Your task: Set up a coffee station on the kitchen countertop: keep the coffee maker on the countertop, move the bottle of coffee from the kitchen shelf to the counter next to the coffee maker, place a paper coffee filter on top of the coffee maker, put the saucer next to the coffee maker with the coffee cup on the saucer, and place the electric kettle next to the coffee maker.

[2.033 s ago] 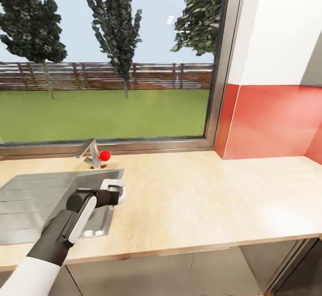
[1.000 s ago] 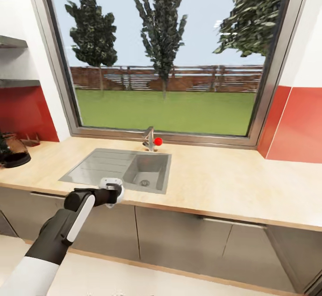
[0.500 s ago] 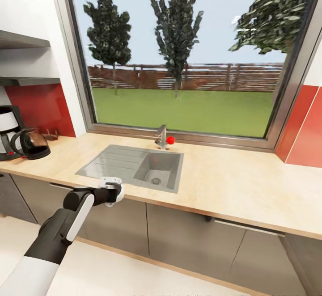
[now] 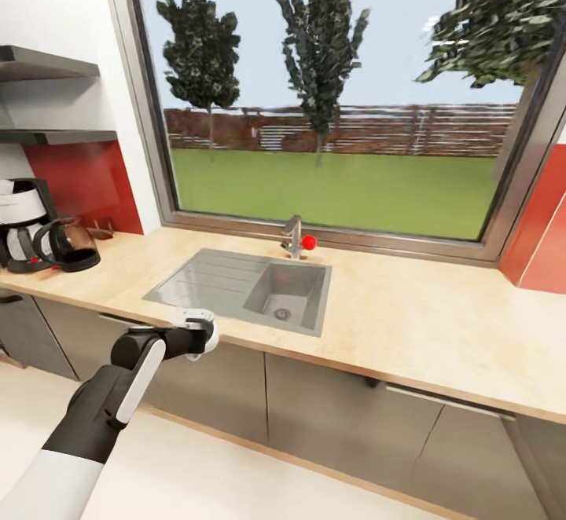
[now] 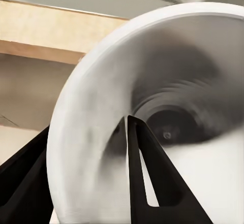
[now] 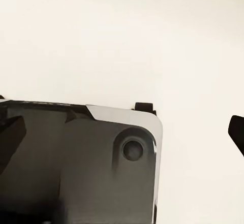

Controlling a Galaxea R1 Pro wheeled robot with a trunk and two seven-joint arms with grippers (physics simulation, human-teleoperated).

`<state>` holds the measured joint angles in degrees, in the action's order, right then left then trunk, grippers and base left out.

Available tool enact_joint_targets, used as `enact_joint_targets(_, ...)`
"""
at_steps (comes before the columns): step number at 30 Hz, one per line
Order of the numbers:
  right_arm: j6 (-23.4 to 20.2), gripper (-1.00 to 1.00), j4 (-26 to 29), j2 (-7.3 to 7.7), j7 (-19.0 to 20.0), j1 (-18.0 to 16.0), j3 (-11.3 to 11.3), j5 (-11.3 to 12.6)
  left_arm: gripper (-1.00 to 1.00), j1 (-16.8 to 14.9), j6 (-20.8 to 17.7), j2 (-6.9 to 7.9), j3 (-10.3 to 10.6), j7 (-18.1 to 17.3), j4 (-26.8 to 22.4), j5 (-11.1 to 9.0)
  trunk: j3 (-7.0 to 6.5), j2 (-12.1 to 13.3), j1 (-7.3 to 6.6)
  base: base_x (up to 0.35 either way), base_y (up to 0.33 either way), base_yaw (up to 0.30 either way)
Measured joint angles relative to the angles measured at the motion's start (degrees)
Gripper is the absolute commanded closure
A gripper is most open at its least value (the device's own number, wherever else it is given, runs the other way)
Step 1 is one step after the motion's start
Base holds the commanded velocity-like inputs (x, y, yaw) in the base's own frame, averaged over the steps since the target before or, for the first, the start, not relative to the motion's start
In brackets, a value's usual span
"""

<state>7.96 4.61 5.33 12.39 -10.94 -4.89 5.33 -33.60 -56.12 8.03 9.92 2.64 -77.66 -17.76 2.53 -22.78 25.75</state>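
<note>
Running left to right across the head view, the wooden countertop sits under a wide window, with a steel sink set into it and a tap with a red knob on its far side. Two dark kitchen shelves hang on the wall at far left. Below them, at the counter's left end, stands the coffee maker, and the electric kettle sits just to its right, touching or nearly so.

Nearer, the left arm reaches forward in front of the cabinet doors, short of the counter's near edge. Its left gripper is closed on the coffee cup, one black finger lying across the cup's hollow inside and the other behind its rim. So the white cup is pinched at its edge, well to the right of the coffee maker and kettle.

In the right wrist view, the right gripper has its dark fingertips far apart, above pale floor and part of the robot's dark base.
</note>
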Motion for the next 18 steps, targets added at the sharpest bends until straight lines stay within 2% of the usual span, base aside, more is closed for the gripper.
enact_joint_targets(15, 0.0, -1.00, 0.0, -0.01, 0.0, 0.0, 0.0, 0.0, 1.00, 0.2, 0.1, 0.21, -0.2, 0.0, 0.0, 0.1, 0.51, 0.0, 0.00, 0.000, 0.000, 0.264)
enact_joint_targets(18, 0.0, -1.00, 0.0, -0.01, 0.0, 0.0, 0.0, 0.0, 1.00, 0.5, 0.2, 0.55, -1.3, 0.0, 0.1, 0.5, 0.60, 0.0, 0.00, 0.000, 0.000, 0.265)
